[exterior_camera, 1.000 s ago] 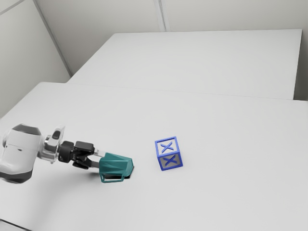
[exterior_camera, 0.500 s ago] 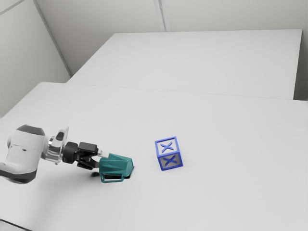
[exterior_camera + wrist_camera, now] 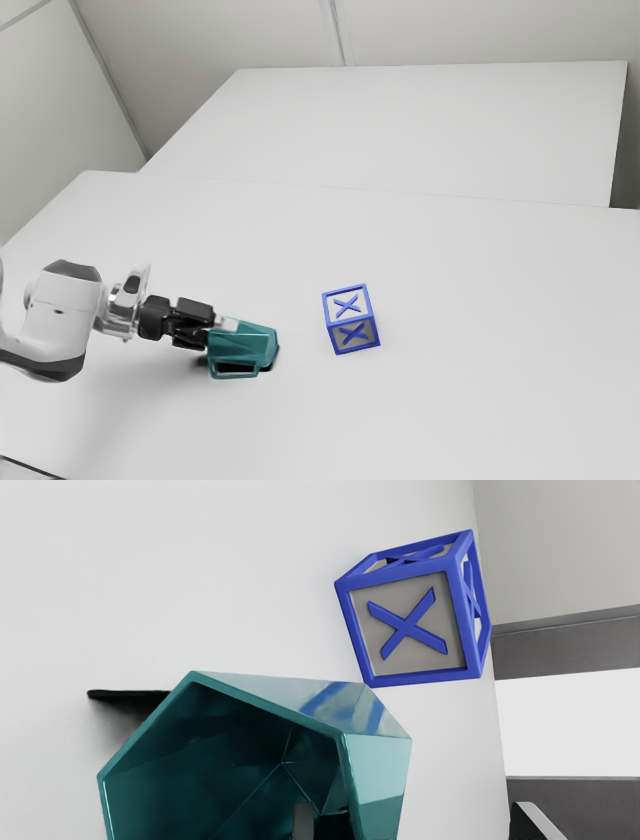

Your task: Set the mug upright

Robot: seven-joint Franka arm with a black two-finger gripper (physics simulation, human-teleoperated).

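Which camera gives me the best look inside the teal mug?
The wrist view, looking into the teal mug through its open mouth. The exterior view shows its outer side and its handle.

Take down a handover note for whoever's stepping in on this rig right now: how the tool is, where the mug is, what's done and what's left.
Tool: open, at the mug's mouth, one finger at the inside of the mouth, the other outside the wall; not clamped.
Mug: teal, lying on its side on the table, mouth toward the arm.
Nearby: blue-framed block, beyond the mug's base end.
Done: fingers placed on either side of the mug's wall.
Left: close on the wall, turn the mug upright, set it down, release.
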